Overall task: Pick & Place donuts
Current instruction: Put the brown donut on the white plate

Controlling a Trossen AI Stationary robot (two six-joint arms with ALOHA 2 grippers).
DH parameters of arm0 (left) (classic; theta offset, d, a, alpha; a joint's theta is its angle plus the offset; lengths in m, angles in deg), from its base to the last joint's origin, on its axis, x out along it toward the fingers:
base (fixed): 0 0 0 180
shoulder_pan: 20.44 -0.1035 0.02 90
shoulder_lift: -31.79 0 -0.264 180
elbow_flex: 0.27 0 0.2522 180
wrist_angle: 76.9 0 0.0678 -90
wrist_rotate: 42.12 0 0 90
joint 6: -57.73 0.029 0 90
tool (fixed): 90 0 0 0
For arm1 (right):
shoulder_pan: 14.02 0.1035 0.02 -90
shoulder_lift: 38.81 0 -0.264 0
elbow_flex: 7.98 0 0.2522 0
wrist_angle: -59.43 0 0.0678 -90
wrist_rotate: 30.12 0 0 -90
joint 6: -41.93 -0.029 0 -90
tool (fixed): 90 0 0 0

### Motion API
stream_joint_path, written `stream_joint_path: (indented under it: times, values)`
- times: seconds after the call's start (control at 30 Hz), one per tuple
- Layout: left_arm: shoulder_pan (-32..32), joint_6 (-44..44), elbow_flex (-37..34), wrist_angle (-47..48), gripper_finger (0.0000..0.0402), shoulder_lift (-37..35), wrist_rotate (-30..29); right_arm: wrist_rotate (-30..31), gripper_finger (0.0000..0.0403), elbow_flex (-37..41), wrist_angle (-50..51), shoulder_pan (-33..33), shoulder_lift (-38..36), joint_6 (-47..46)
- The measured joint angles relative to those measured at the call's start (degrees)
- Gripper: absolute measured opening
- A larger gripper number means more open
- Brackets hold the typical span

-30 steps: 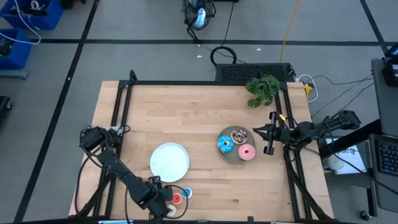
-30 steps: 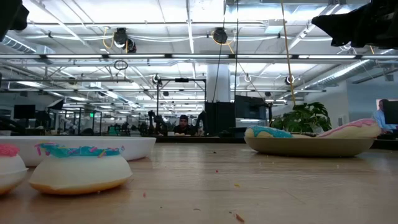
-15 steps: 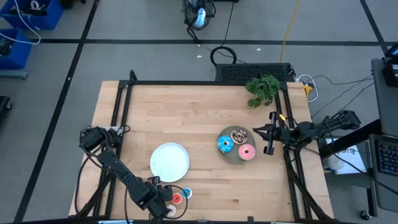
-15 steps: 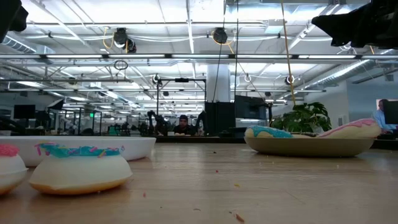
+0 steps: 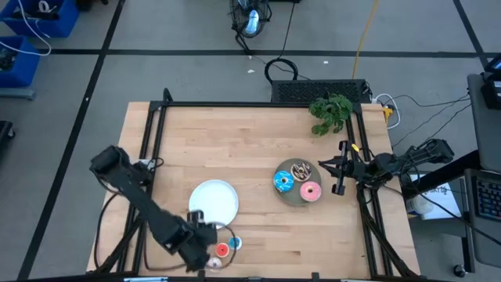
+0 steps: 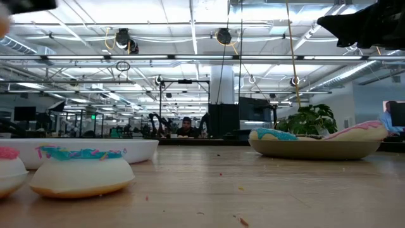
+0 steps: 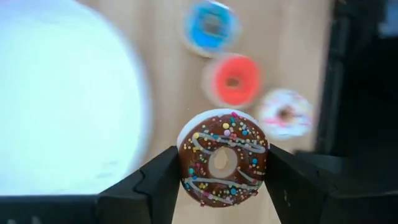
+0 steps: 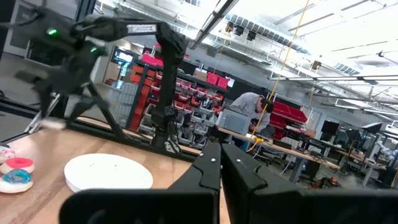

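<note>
Now my left jaws (image 7: pixel 222 167) pinch a glossy brown sprinkled donut (image 7: pixel 223 158) just beside the round white plate (image 7: pixel 62 99); my right jaws (image 8: pixel 221 167) are pressed together.

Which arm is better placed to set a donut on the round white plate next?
Left. Its end effector grips the brown sprinkled ring donut right beside the round white plate. The right end effector waits shut at the table's right edge.
</note>
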Motion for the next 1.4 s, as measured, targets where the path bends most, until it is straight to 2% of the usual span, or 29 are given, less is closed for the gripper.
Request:
stream_joint_path:
  times: [0.27, 0.47, 0.7, 0.83, 1.07, 1.4]
  values:
    - [-8.6, 0.4, 0.3, 15.8, 0.0218, -10.5, -3.0, 0.0, 0.0000, 0.0, 0.0, 0.0, 0.0, 0.0]
    - [-18.1, 5.9, 0.2, 23.6, 0.0218, -11.5, -2.3, 0.0, 0.0000, 0.0, 0.0, 0.0, 0.0, 0.1]
    - [-27.5, 17.4, -1.6, 19.1, 0.0218, -8.1, 2.7, 0.0, 0.0000, 0.0, 0.0, 0.0, 0.0, 0.1]
    - [-30.9, 22.7, -6.2, 10.0, 0.0218, -6.3, 5.9, 0.0, 0.0000, 0.0, 0.0, 0.0, 0.0, 0.1]
    - [-33.1, 26.2, -11.7, -0.6, 0.0218, -2.8, 9.5, 0.0, 0.0000, 0.0, 0.0, 0.0, 0.0, 0.1]
    - [-33.3, 27.8, -13.0, -0.1, 0.0218, 5.1, 8.4, 0.0, 0.0000, 0.0, 0.3, 0.0, 0.0, 0.5]
